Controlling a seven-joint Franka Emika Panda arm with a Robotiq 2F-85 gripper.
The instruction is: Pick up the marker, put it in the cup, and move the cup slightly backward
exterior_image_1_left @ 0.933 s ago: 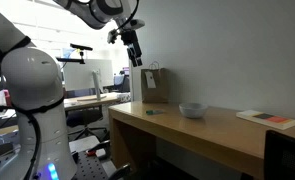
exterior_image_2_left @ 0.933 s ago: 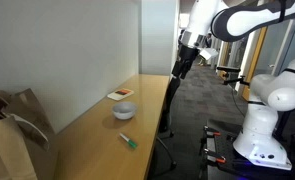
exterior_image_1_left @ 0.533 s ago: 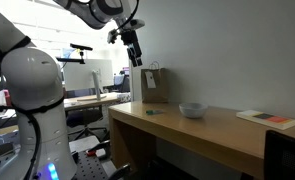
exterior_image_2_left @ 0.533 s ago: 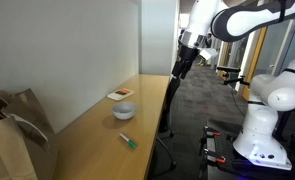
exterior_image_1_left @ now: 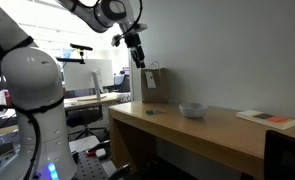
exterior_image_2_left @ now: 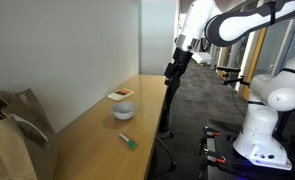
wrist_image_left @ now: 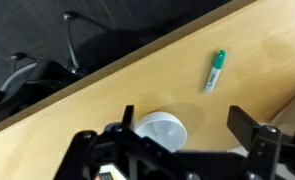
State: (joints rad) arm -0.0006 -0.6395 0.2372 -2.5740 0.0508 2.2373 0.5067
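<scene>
In the wrist view the gripper [wrist_image_left: 173, 152] fills the lower edge, its two dark fingers [wrist_image_left: 249, 132] spread wide apart with nothing between them. Below it lies the wooden table [wrist_image_left: 107, 95]: the cup [wrist_image_left: 163, 128] sits well off to the side of the jaws, and the marker [wrist_image_left: 216, 70] lies flat well apart from it, closer to the table's edge. In both exterior views the arm [exterior_image_1_left: 99, 11] [exterior_image_2_left: 245, 20] reaches out high above the table with its wrist bent downward, so the gripper [exterior_image_1_left: 139, 56] [exterior_image_2_left: 172, 72] hangs well clear of everything. Farther along the table, beyond the marker [exterior_image_2_left: 129, 141] and cup [exterior_image_2_left: 124, 111], lies a flat book [exterior_image_2_left: 121, 95].
</scene>
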